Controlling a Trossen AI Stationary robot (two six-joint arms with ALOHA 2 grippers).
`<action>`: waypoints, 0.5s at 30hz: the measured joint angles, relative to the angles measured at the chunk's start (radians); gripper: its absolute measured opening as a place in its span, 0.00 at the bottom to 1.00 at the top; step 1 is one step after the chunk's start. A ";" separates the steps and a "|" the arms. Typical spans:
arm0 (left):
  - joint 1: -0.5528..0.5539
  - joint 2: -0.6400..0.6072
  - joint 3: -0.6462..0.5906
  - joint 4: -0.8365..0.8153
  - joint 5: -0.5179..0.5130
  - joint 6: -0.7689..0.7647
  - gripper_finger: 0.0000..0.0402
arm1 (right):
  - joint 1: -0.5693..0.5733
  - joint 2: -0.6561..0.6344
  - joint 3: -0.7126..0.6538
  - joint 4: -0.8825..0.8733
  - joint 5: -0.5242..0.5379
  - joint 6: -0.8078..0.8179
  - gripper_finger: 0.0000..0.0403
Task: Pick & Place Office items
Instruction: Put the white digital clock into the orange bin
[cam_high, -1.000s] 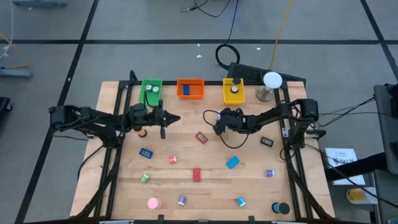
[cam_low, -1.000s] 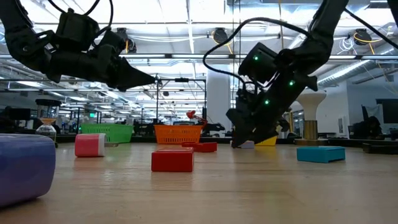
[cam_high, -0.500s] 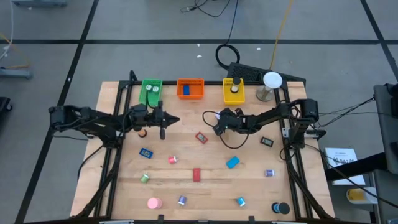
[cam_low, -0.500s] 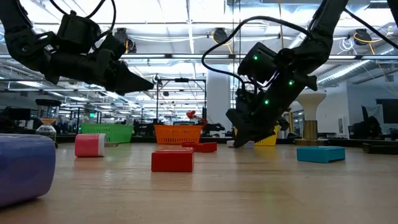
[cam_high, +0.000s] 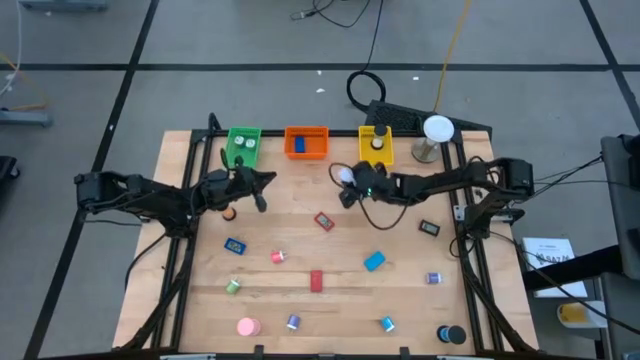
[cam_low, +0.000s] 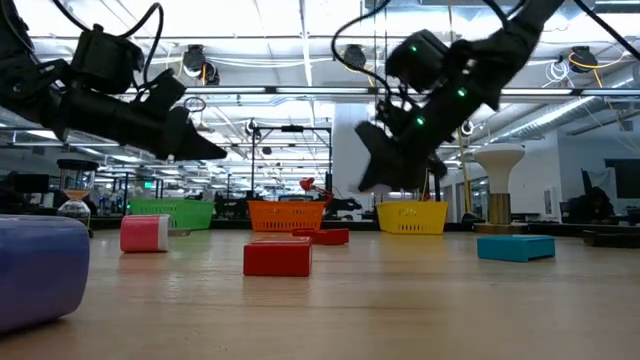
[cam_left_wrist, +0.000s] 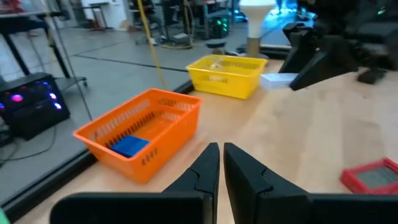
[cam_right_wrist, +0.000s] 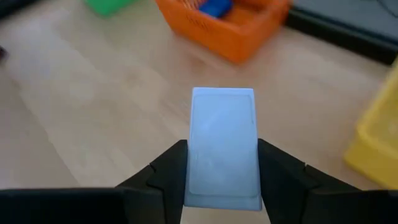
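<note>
My right gripper (cam_high: 347, 180) is shut on a flat white block (cam_right_wrist: 224, 143), one of the office items, and holds it above the table in front of the orange tray (cam_high: 306, 142) and the yellow tray (cam_high: 376, 146). My left gripper (cam_high: 265, 182) is shut and empty in the air, just on the near side of the green tray (cam_high: 242, 146). Other small office items lie on the wood: a red flat piece (cam_high: 324, 220), a blue block (cam_high: 374, 261), a red block (cam_high: 316, 281) and a pink roll (cam_high: 278, 257). My right gripper pinches the white block by its two long sides (cam_right_wrist: 194, 163) between its two fingers. The fingers (cam_right_wrist: 168, 165) come slanting down from the table's right and lie along the block. The block's far end (cam_right_wrist: 222, 96) sticks out past the fingertips. It hangs clear of the table.
A white ball on a stand (cam_high: 436, 130) is at the far right corner. The orange tray holds a blue piece (cam_left_wrist: 129, 145). More small pieces lie near the front edge: a pink cylinder (cam_high: 246, 326), a black piece (cam_high: 452, 334) and a purple one (cam_high: 433, 278).
My right gripper has risen from the table with the white block, which lay on the wood a second ago and now hangs clear, and has gone a little toward the far edge. My left gripper has sunk slightly and swung its tip toward the green tray.
</note>
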 joint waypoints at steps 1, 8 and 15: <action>0.000 0.000 0.000 0.009 -0.007 0.001 0.08 | -0.011 0.000 0.030 -0.014 -0.021 -0.014 0.38; 0.000 0.000 0.000 0.023 -0.112 0.008 0.08 | -0.087 0.091 0.305 -0.185 -0.051 -0.102 0.39; -0.001 0.000 0.000 0.021 -0.131 0.000 0.08 | -0.171 0.258 0.558 -0.230 -0.113 -0.123 0.38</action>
